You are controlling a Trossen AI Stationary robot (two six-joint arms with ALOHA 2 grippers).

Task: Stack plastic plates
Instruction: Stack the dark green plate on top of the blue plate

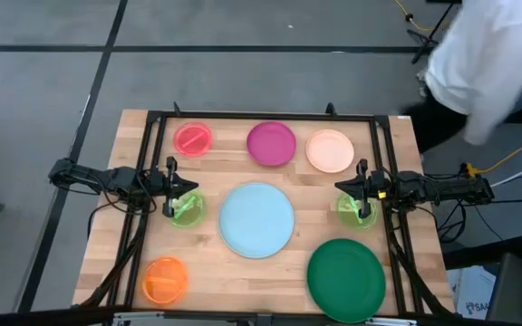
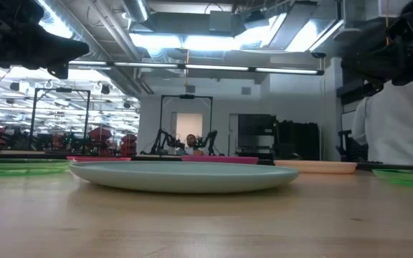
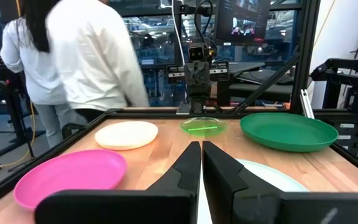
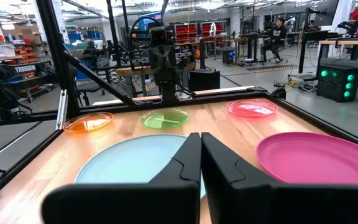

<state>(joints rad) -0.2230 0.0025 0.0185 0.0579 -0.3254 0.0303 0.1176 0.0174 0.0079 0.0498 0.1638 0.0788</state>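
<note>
Lying spread across the desk (image 1: 134,263), the plastic plates (image 1: 256,219) sit unstacked. The left gripper (image 1: 181,189) hovers over one lime green plate (image 1: 187,208), its fingers (image 3: 188,165) nearly together and empty. The right gripper (image 1: 344,187) hovers over the other lime plate (image 1: 353,211), fingers (image 4: 188,158) likewise narrow and empty.

Light blue plate (image 2: 183,176) centre on wooden table (image 2: 192,222), peach plate (image 2: 315,166) right, magenta plate (image 2: 219,159) behind
</note>
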